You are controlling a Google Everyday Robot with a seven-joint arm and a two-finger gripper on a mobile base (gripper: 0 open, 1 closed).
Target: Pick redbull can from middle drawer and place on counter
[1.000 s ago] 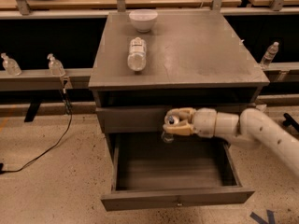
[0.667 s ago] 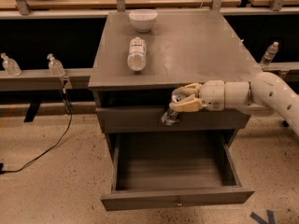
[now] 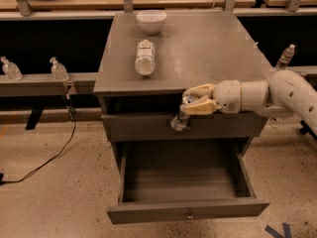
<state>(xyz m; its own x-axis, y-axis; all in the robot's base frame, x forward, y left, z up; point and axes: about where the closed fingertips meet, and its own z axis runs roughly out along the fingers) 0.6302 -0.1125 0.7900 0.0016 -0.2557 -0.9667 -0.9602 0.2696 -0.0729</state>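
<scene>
My gripper (image 3: pixel 191 102) is shut on the redbull can (image 3: pixel 181 119), a slim silvery can with dark patches, held tilted with its shiny top between the fingers. The can hangs in the air just in front of the cabinet's face, right below the front edge of the counter (image 3: pixel 208 48). The middle drawer (image 3: pixel 148 214) stands pulled out below it, and its grey inside looks bare. My arm comes in from the right.
On the counter a clear plastic bottle (image 3: pixel 144 57) with a white label lies on its side left of centre, and a white bowl (image 3: pixel 151 20) stands at the back. A black cable (image 3: pixel 49 157) runs across the floor on the left. Small bottles (image 3: pixel 58 69) stand on the rail behind.
My gripper has risen with the can from just above the open drawer to just under the counter's front edge. The arm now reaches in more level from the right.
</scene>
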